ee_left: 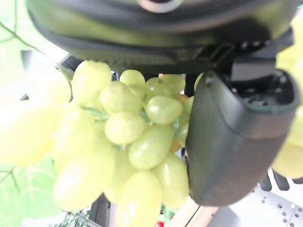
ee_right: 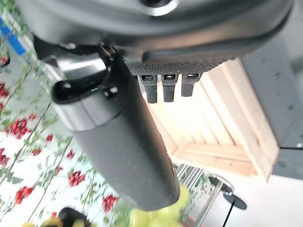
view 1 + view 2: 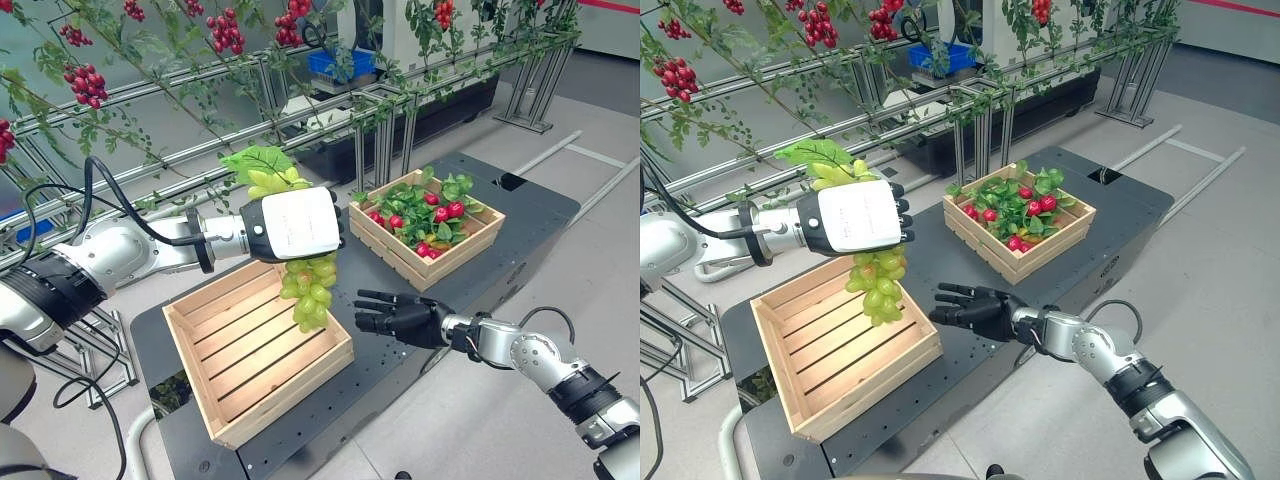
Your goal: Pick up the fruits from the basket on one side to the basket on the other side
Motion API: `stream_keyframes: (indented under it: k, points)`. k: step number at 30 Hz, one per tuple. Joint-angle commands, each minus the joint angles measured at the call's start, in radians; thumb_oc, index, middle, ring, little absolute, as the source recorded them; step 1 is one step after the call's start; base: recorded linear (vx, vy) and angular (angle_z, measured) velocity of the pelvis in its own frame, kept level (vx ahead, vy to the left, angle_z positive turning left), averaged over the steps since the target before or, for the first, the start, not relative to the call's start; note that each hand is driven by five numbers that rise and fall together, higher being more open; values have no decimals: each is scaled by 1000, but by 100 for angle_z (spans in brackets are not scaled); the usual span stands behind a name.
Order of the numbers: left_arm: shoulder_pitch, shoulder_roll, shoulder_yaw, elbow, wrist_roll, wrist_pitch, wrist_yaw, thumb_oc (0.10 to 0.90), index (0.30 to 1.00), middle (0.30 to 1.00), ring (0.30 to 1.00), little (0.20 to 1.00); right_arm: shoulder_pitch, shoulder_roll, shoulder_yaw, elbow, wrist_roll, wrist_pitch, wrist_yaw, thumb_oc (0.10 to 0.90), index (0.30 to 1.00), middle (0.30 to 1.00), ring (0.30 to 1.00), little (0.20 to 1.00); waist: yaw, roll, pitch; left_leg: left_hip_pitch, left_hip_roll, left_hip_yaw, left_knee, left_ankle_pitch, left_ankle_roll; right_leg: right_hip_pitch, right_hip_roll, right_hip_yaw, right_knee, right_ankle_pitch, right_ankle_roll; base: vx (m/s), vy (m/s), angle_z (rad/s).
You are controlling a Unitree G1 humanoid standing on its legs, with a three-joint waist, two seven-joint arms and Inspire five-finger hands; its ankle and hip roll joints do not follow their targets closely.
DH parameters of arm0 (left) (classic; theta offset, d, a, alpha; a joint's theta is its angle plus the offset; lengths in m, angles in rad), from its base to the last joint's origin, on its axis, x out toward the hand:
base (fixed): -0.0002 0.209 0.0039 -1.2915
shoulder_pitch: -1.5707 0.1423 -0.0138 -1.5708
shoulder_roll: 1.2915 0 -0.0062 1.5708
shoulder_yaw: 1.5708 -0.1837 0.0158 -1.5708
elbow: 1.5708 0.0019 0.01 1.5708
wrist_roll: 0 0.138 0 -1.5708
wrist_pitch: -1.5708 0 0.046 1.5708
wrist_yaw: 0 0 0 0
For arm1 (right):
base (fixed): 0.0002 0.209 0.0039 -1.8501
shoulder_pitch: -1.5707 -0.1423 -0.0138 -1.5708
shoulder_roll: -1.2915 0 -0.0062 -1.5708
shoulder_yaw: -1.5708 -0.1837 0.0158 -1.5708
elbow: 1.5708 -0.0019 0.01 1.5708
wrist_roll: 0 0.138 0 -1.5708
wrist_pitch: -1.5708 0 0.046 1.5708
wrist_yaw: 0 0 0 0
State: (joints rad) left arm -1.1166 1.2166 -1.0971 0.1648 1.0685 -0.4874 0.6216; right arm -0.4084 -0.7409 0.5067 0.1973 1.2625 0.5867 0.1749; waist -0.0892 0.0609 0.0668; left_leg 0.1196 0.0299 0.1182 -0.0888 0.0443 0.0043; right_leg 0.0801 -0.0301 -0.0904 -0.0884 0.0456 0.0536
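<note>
My left hand [image 3: 292, 224] is shut on a bunch of green grapes [image 3: 310, 288] with a green leaf on top. The bunch hangs above the far right corner of a bare wooden crate [image 3: 258, 345]; the left wrist view shows the grapes [image 1: 128, 142] pressed against the thumb [image 1: 232, 142]. A second wooden crate [image 3: 425, 225] farther right holds red fruits [image 3: 446, 211] among green leaves. My right hand [image 3: 400, 317] hovers open, fingers straight, over the dark table between the two crates, just right of the hanging grapes.
Both crates rest on a dark table [image 3: 520, 215] with a rounded front edge. Behind it runs a metal frame [image 3: 380, 130] draped with vines and red berry clusters [image 3: 226, 30]. A blue bin [image 3: 340, 64] sits beyond the frame.
</note>
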Motion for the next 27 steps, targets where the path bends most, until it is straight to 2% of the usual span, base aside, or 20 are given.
stream_keyframes:
  k: [1, 11, 17, 27]
  points:
    - [-91, 51, 124, 69, -30, 72, 59, 400, 300, 300, 300, 300, -7, -3, -167, -42, 47, -42, 96, 800, 900, 900, 900, 900, 14, -44, -71, 8, -14, 8, 2, -74, -8, 15, -26, -15, 1, -13, 9, 0, 0, 0]
    - [-85, 23, 136, 44, -36, 62, 77, 400, 300, 300, 300, 300, -31, 40, -139, -88, 119, -63, 92, 800, 900, 900, 900, 900, 18, -46, -68, 14, -13, 2, 2, -75, -6, 20, -25, -14, 1, -14, 7, 0, 0, 0]
    - [-73, -1, 132, 53, -33, 58, 79, 400, 300, 300, 300, 300, -80, 109, -100, -141, 219, -96, 53, 800, 900, 900, 900, 900, 30, -42, -67, 15, -14, -2, 2, -74, -5, 24, -27, -16, 1, -16, 6, 0, 0, 0]
    - [-76, -29, 117, 105, -33, 58, 75, 400, 300, 300, 300, 300, -98, 180, -42, -215, 288, -108, 55, 800, 900, 900, 900, 900, 40, -40, -69, 16, -15, -9, 2, -73, -3, 28, -30, -23, 1, -19, 7, 0, 0, 0]
